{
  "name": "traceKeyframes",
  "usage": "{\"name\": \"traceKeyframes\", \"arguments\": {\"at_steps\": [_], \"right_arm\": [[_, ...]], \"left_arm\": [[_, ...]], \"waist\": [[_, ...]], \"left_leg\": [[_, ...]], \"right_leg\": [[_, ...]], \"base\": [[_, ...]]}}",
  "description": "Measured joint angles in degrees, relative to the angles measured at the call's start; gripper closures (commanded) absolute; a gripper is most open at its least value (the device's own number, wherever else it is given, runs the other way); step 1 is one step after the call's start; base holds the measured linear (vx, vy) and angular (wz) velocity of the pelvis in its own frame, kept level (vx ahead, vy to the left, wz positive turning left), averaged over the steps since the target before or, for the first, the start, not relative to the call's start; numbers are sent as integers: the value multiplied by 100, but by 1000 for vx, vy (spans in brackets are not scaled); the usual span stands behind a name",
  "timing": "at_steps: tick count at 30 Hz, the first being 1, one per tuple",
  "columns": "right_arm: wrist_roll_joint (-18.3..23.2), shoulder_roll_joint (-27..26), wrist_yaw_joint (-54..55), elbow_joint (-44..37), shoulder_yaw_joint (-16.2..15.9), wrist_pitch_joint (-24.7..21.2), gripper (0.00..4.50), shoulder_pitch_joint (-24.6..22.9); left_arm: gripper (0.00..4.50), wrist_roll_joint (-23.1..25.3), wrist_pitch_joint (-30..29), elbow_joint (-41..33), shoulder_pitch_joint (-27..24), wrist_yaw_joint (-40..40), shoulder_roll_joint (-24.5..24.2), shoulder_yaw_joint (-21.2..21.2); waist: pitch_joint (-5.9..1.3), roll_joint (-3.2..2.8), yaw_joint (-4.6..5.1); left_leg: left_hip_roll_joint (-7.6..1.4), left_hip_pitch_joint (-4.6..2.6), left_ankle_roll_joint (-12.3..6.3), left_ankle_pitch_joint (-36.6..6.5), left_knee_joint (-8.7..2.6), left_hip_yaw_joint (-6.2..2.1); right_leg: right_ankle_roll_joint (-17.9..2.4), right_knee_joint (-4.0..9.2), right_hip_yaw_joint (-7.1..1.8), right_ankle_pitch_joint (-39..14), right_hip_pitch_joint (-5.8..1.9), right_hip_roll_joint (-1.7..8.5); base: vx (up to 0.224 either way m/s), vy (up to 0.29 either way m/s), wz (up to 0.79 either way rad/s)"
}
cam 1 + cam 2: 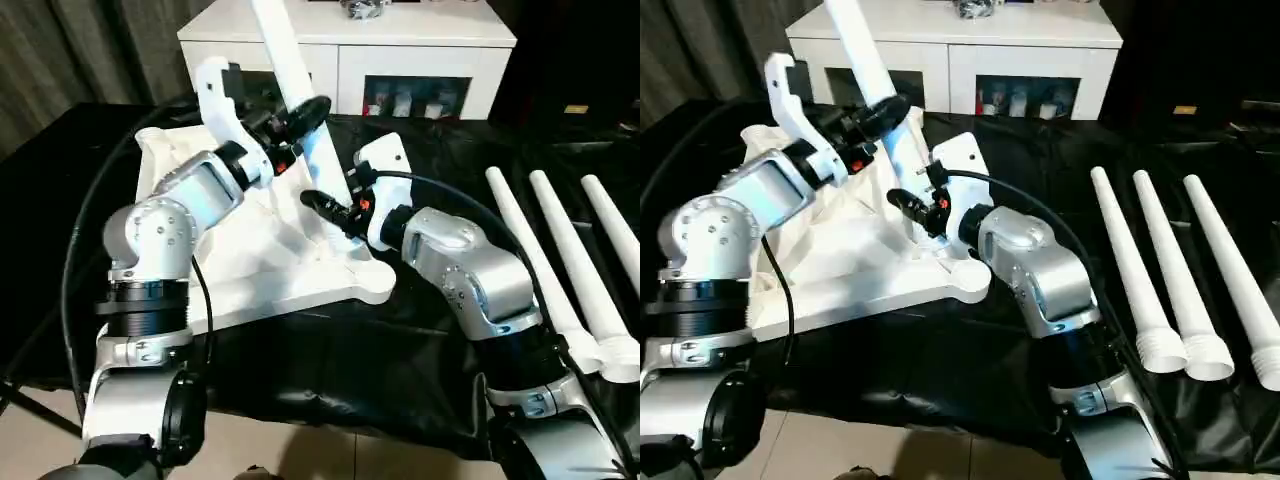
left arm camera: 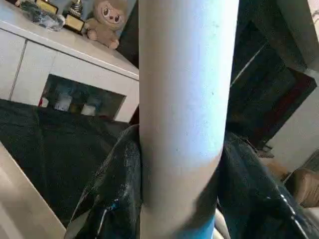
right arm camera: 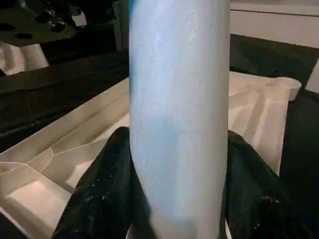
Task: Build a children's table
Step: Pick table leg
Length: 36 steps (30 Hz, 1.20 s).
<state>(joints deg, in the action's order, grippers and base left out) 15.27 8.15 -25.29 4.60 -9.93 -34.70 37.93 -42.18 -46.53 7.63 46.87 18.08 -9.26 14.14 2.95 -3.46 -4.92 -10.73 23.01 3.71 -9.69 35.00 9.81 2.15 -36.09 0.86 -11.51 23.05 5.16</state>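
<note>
The children's table top (image 1: 250,270) lies upside down on the black cloth, its ribbed underside facing up. One white leg (image 1: 285,50) rises from near the top's front right corner, leaning back and to the left. My left gripper (image 1: 305,115) is shut on the leg high up, and its fingers (image 2: 119,189) press both sides of the tube (image 2: 184,99). Lower down, my right gripper (image 1: 325,205) is shut on the same leg (image 3: 179,99), with a dark finger (image 3: 104,189) on each side. The leg's foot is hidden behind the right gripper.
Three spare white legs (image 1: 560,250) lie side by side on the cloth to the right. A white cabinet (image 1: 400,60) with glass doors stands behind the table. My right forearm (image 1: 470,270) reaches in over the cloth's front right.
</note>
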Motion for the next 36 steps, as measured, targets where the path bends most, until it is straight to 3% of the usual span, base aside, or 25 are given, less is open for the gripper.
{"name": "traceKeyframes", "arguments": {"at_steps": [2,7,11,16,19,36], "right_arm": [[50,18,-145,-5,12,-1,191,0],[434,146,-572,-7,187,-160,148,11],[751,425,-1065,-80,275,-408,132,104],[1203,1052,-1928,-302,321,-925,132,231],[1271,1342,-2342,-354,304,-1075,132,230],[1557,1506,-3122,-224,43,-1389,132,245]], "left_arm": [[267,-44,-105,-69,-20,211,-149,-51],[268,-142,-180,-204,-87,810,-345,-179],[268,-147,-193,-237,-87,1437,-577,-544],[268,-126,-192,-241,-85,2181,-870,-904],[268,-59,-130,-241,-85,2433,-997,-963],[268,-87,-49,-504,-103,3185,-1148,-1196]], "waist": [[0,0,1],[1,-1,-6],[1,-1,-7],[2,-2,-6],[1,-1,-6],[2,0,-17]], "left_leg": [[0,0,0,0,0,0],[0,0,-1,-1,0,0],[0,0,-1,-1,0,1],[0,0,-2,-1,0,1],[0,-1,-3,-1,1,1],[-1,-2,-8,3,2,4]], "right_leg": [[0,1,0,0,0,0],[0,3,0,0,-1,0],[0,2,0,0,-1,1],[0,1,0,0,-1,0],[0,0,0,0,-1,0],[-2,-5,0,0,-1,2]], "base": [[0,0,0],[0,0,0],[0,0,0],[0,0,0],[0,0,0],[0,0,0]]}}
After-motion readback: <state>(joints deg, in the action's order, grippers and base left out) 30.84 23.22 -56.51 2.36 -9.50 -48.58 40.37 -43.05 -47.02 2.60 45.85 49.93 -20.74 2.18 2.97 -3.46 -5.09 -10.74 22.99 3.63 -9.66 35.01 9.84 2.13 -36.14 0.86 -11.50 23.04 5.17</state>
